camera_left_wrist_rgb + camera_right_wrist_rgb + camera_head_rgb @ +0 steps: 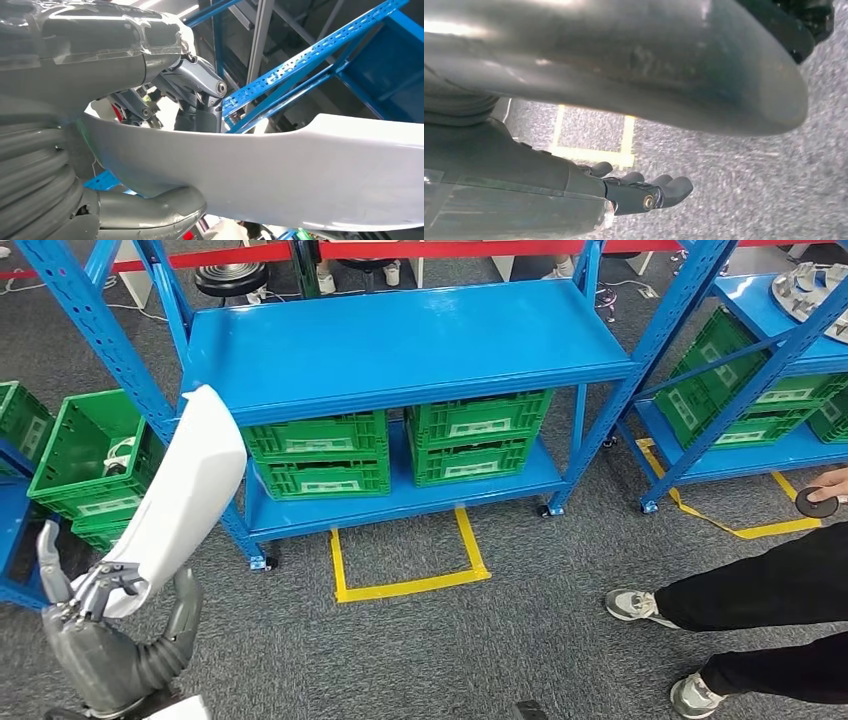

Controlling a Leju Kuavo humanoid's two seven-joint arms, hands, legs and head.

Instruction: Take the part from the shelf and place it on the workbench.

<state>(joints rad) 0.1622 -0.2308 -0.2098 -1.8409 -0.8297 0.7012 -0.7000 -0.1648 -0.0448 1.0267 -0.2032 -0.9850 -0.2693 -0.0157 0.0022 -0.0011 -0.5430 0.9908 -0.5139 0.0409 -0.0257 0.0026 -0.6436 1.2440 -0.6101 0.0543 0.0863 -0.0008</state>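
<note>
The left hand (95,625) has a grey ribbed cover at the wrist, a thick grey thumb and slim silver-grey metal fingers (197,82) joined by round pivot screws. The right hand (644,192) has dark, rounded fingertips and one bright pivot screw.

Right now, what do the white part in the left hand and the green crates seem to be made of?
White part: likely smooth moulded plastic, with a soft sheen and a curved edge, gripped by the left hand. Green crates: probably rigid plastic, with ribbed, slotted walls.

Three blue shelf units, about eight green crates (318,450), one white part (190,490).
</note>
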